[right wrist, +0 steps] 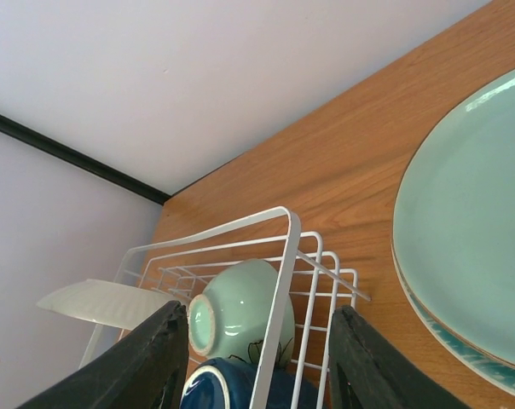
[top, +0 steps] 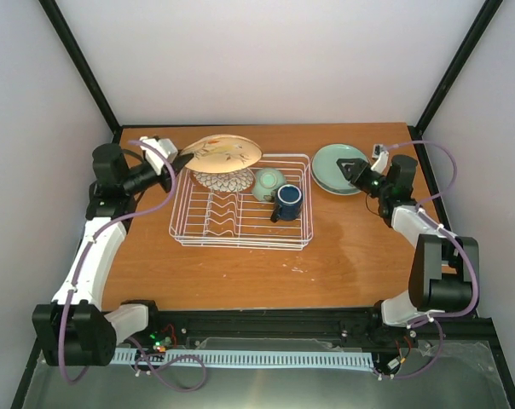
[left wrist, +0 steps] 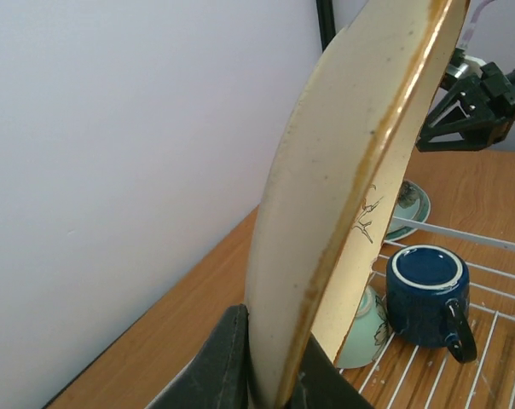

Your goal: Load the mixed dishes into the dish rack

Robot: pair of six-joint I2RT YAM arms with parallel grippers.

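Observation:
My left gripper (top: 182, 160) is shut on the rim of the cream leaf-motif plate (top: 223, 152), holding it above the back left of the white wire dish rack (top: 240, 234); the wrist view shows the plate (left wrist: 343, 204) edge-on between the jaws. The brown petal-patterned plate (top: 223, 179) stands in the rack under it. The pale-green cup (top: 267, 184) stands upside down beside the dark blue mug (top: 287, 202) in the rack's right part. My right gripper (top: 353, 169) is open and empty over the stacked teal plates (top: 336, 167), which lie on the table right of the rack.
The wooden table (top: 351, 256) is enclosed by white walls and black frame posts. In the right wrist view the rack's corner (right wrist: 285, 256), the cup (right wrist: 240, 311) and the teal plates (right wrist: 471, 247) show.

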